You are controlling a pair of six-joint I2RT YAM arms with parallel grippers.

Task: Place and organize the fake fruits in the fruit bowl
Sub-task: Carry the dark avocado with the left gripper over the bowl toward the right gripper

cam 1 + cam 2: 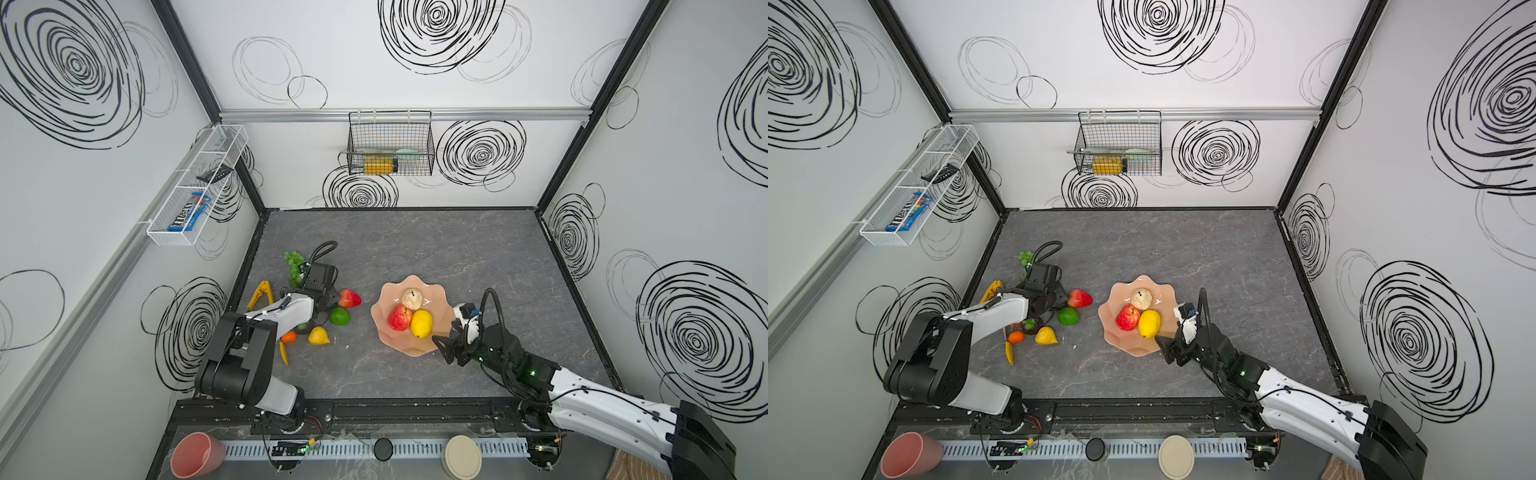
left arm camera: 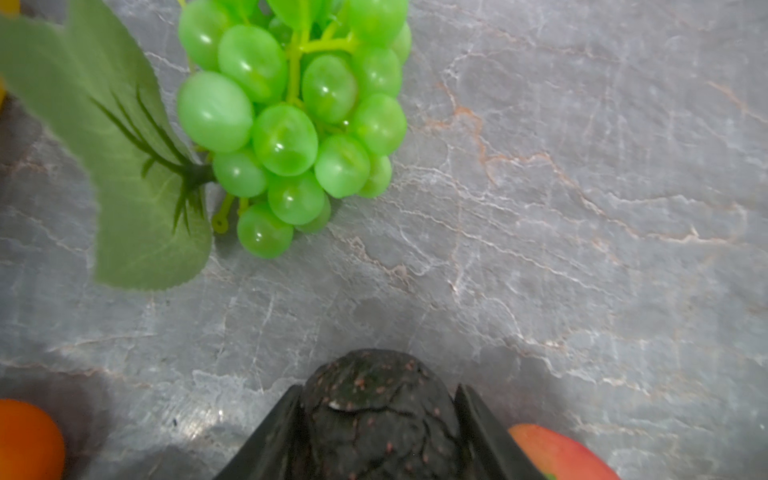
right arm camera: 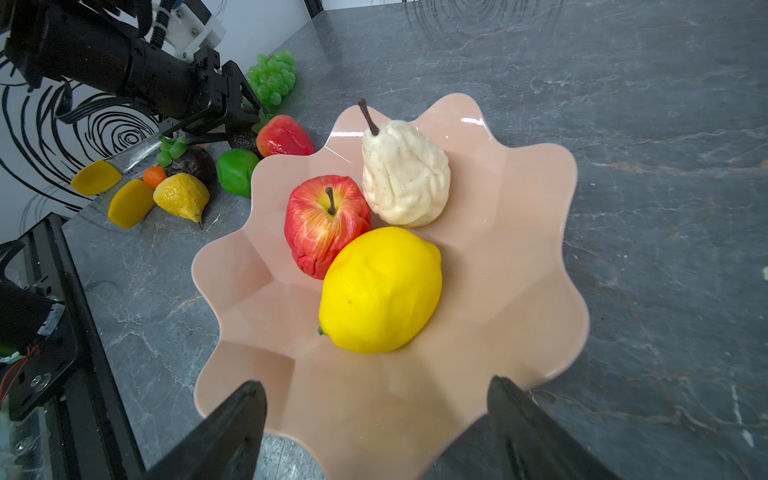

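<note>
The peach fruit bowl (image 1: 415, 347) (image 3: 540, 249) holds a red apple (image 3: 326, 224), a yellow lemon (image 3: 380, 291) and a beige pear (image 3: 405, 174). My right gripper (image 3: 374, 386) (image 1: 442, 347) hangs open just over the bowl's near rim, holding nothing. At the left lie a strawberry (image 1: 349, 298), a lime (image 1: 340, 316), a small yellow fruit (image 1: 319, 336), an orange (image 1: 289, 336), a mangosteen (image 3: 193, 162) and green grapes (image 2: 291, 124). My left gripper (image 2: 376, 390) is down among them, both fingers pressed against a dark avocado (image 2: 374, 415).
Yellow-handled tongs (image 1: 262, 293) lie under and beside the left arm near the left wall. A pink cup (image 1: 195, 455) and a beige lid (image 1: 462, 456) sit on the front ledge. A black wire basket (image 1: 390, 143) hangs on the back wall.
</note>
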